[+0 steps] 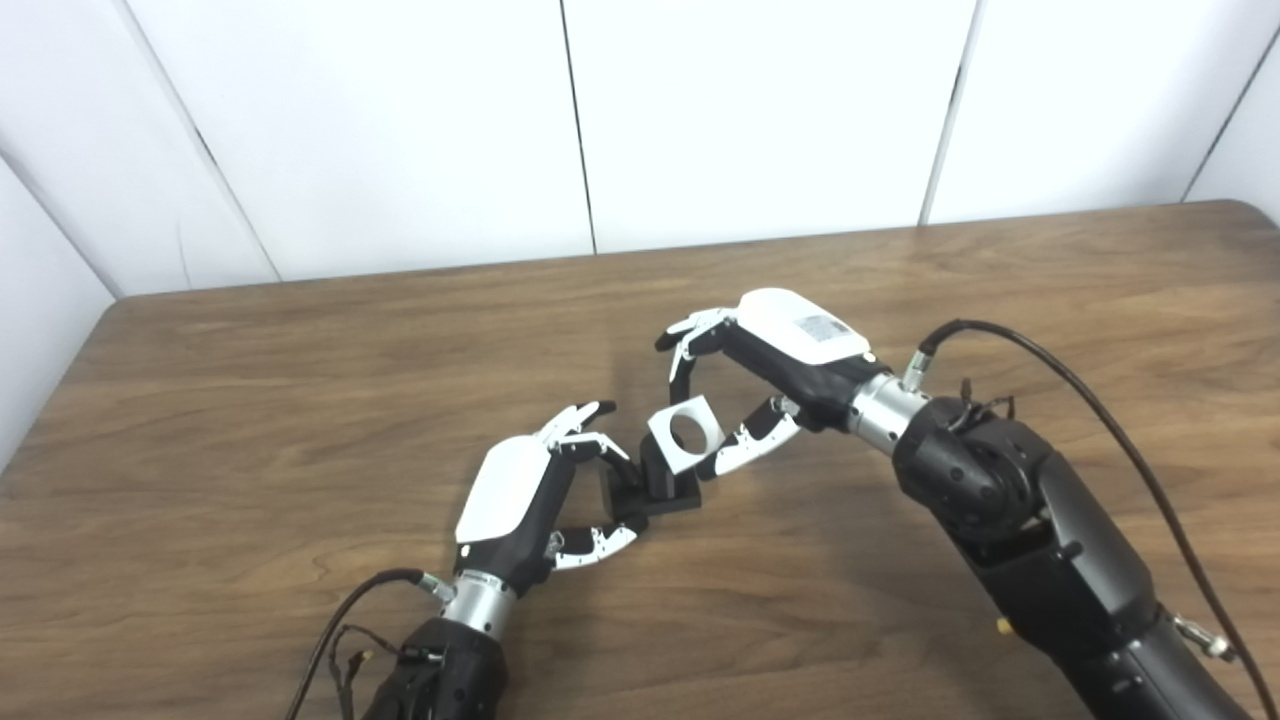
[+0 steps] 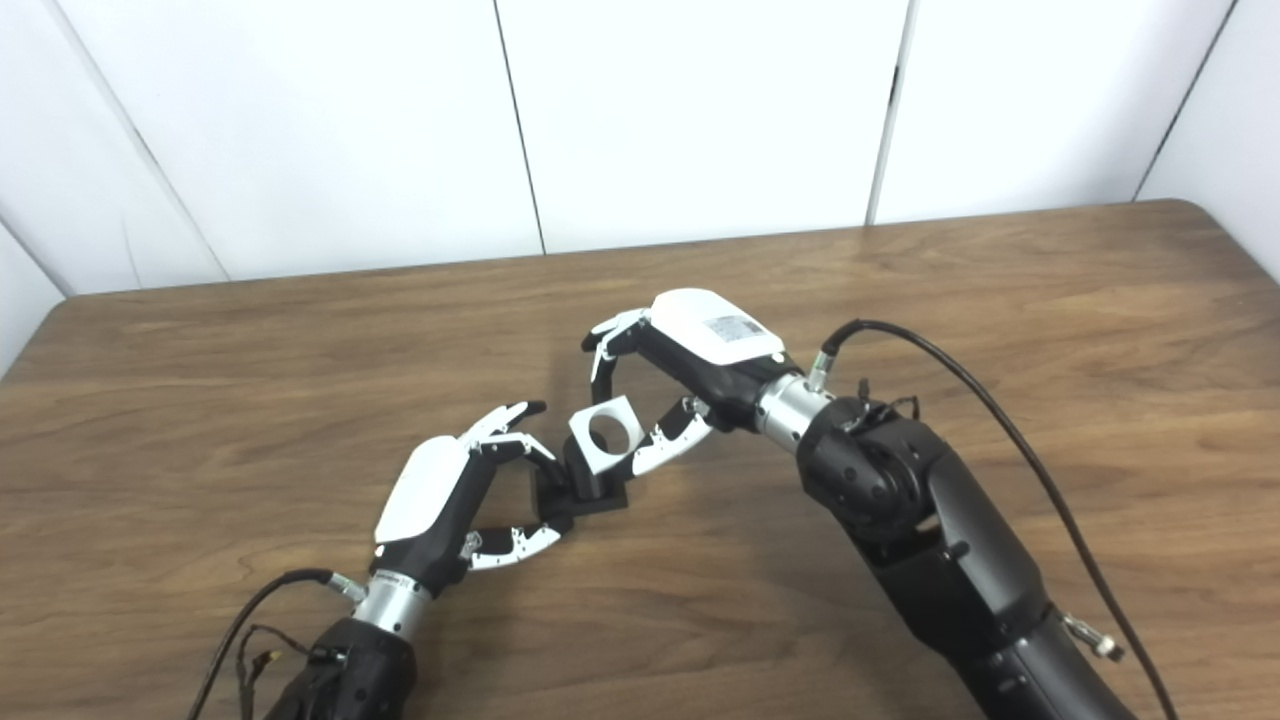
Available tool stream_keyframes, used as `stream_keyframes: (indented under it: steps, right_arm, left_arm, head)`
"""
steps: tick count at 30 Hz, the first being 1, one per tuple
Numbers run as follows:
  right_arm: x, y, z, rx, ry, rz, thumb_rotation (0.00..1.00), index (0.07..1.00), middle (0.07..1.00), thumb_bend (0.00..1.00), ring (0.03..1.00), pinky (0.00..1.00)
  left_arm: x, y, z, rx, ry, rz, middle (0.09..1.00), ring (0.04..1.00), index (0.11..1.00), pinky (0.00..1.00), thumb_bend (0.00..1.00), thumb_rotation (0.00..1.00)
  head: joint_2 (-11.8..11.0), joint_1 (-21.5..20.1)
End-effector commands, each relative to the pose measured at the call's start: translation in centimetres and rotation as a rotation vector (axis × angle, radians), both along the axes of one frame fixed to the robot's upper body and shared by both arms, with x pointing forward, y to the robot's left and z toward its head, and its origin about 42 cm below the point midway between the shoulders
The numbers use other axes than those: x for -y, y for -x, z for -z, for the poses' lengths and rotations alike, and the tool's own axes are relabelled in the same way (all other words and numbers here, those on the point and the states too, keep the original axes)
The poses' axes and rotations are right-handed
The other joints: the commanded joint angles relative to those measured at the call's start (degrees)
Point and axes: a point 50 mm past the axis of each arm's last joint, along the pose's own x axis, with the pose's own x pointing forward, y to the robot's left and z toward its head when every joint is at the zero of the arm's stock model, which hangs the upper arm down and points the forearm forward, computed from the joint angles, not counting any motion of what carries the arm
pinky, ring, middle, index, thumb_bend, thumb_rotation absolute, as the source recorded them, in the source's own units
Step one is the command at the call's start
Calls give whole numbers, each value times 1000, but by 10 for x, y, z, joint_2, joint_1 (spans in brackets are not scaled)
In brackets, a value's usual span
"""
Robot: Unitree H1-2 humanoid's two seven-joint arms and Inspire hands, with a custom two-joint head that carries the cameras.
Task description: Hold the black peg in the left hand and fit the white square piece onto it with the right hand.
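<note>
Left hand (image 1: pixel 530 500) grips the black peg (image 1: pixel 655 485) low over the table (image 1: pixel 250 400). Right hand (image 1: pixel 760 385) pinches the white square (image 1: pixel 686 433), tilted, touching the peg top. Mid-fit: next, probably square the hole to the peg and push on

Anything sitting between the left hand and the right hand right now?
Only the task parts: the black peg in the left hand and the white square piece in the right hand, in both eye views.
</note>
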Motion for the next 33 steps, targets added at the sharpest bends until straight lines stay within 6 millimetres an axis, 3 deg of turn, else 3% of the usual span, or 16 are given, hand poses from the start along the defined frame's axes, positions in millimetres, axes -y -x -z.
stream_keyframes:
  steps: [1,14,22,33]
  right_arm:
    - [-9,-9,-22,59,-15,-16,145,481,816,518,872,870]
    - [-14,-28,-14,32,4,-3,144,480,811,519,867,860]
    - [-19,-28,-14,36,13,-26,144,480,806,519,864,862]
    - [-23,-26,-16,54,33,-47,142,480,800,521,858,819]
  left_arm:
    - [4,-5,-3,17,-4,11,908,930,489,860,524,68]
    - [8,-4,-5,15,-15,11,911,931,489,868,524,68]
    - [11,-4,-5,20,-18,10,904,921,489,829,524,67]
    - [11,-8,-5,7,-17,10,912,933,489,863,524,67]
  head:
    - [1,-1]
    - [0,4]
    - [2,5]
    - [3,16]
